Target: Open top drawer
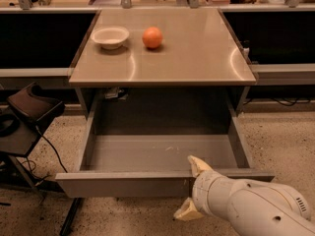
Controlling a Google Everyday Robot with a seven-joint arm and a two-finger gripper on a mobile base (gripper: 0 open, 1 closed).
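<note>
- Straddling the front wall of the top drawer, the gripper sits right of the panel's centre. One finger hooks over the rim into the drawer and the other lies below, clear of the outer face. The front has no handle, so pinching the wall itself looks like the only way to pull.
- The jaws are wide open, apart from that wall, and hold nothing.
- The top drawer stands far out from under the table, its deep grey floor in plain view with faint white scratches. I judge the opening all but done.
- The white arm comes in low from the lower right, roughly in line with the pull.
- A bowl and an orange sit near each other at the back left of the tabletop, well apart from the gripper.
</note>
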